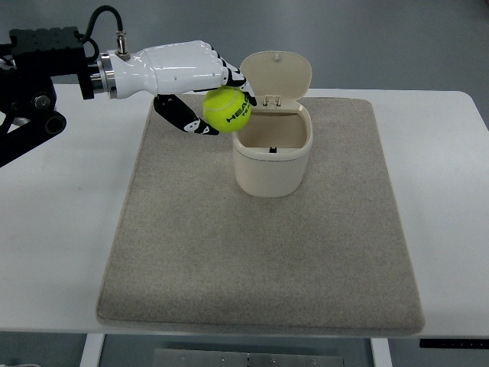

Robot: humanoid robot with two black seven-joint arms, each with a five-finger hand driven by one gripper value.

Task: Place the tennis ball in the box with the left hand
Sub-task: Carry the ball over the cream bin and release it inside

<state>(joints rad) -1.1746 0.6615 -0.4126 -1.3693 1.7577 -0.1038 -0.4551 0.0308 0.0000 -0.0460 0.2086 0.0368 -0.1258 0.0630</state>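
Fingers (195,122) of my left hand (179,69): wrapped around tennis ball (227,109), seemingly light, fuzzy, springy; held beside box (272,164).

Light even, bright, diffuse, from overhead; no hard shadows. Soft, faint shadow on the mat (260,252) just below the left hand (187,80) and beside the box (272,157) to that hand's right. Mild sheen along the hand's white shell; the table (53,229) near it reads close to blown out. Focus sharp throughout, no motion blur. Table edges look straight, little distortion.
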